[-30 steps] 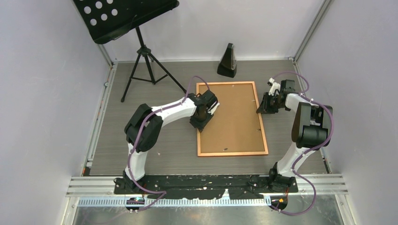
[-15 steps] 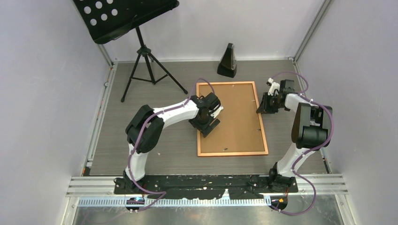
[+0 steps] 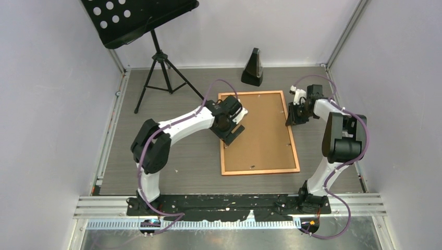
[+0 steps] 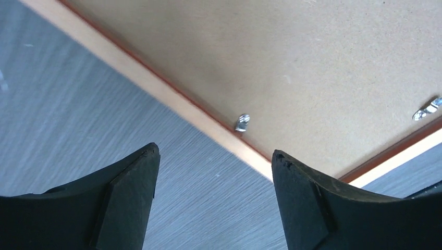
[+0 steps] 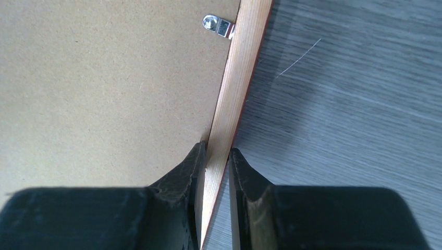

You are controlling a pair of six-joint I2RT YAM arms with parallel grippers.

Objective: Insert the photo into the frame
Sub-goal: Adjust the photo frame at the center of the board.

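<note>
**Right tool pinches the frame rail, left tool stands wide beside it**

The right tool (image 5: pixel 216 151) is closed narrowly on the frame (image 5: pixel 237 88). One finger (image 5: pixel 187 166) sits on the inner side, against the brown backing board (image 5: pixel 104 78), and the other is on the outer side over the bench (image 5: pixel 354 104). The grip is on the frame's right long rail, towards its far end, with a small metal tab (image 5: pixel 218 25) just beyond it.

The left tool (image 4: pixel 215 151) stands wide with nothing between its fingers. It is above the frame's left rail, where another tab (image 4: pixel 242 122) lies at the board's edge.

The frame lies flat and back-up on the grey bench between the two arms. Its long sides run away from the arm bases, slightly skewed. Past its far end stands a dark metronome (image 3: pixel 253 67), and a black music stand (image 3: pixel 156 57) is at the far left.
</note>
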